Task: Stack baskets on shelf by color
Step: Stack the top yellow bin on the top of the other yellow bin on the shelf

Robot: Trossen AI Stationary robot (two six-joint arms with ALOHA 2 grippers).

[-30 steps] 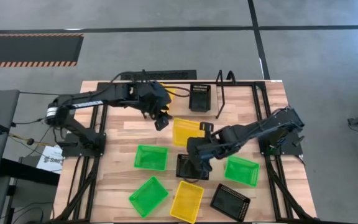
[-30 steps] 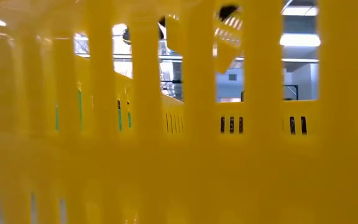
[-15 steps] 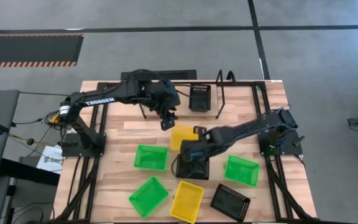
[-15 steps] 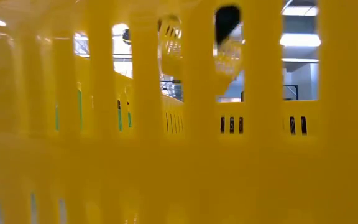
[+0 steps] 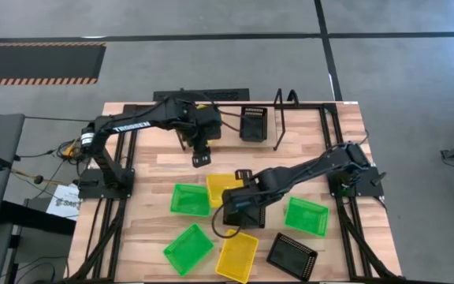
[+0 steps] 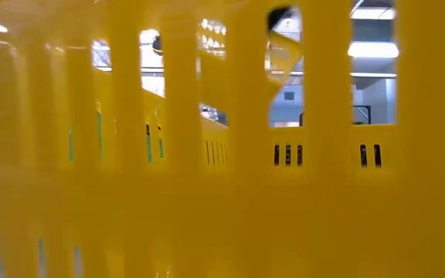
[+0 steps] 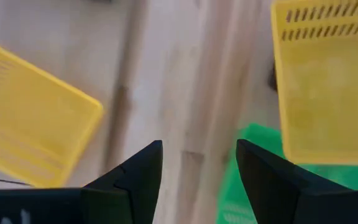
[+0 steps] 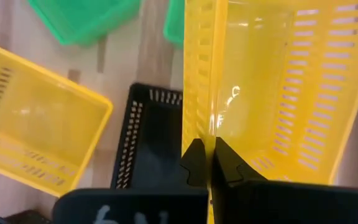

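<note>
The right gripper (image 8: 209, 163) is closed on the wall of a yellow basket (image 5: 221, 188), which is held at mid-table over a black basket (image 8: 148, 146). The left gripper (image 7: 197, 168) is seen with fingers apart and nothing between them, poised above bare table (image 5: 306, 154) behind the held basket. The shelf (image 5: 284, 118) stands at the far edge; a second black basket (image 5: 253, 124) sits on it. Green baskets lie at centre-left (image 5: 191, 199), front-left (image 5: 187, 248) and right (image 5: 306, 215). A second yellow one (image 5: 236, 255) lies at the front, with a third black one (image 5: 292, 255) near it. The low view is filled by yellow mesh (image 6: 222, 193).
</note>
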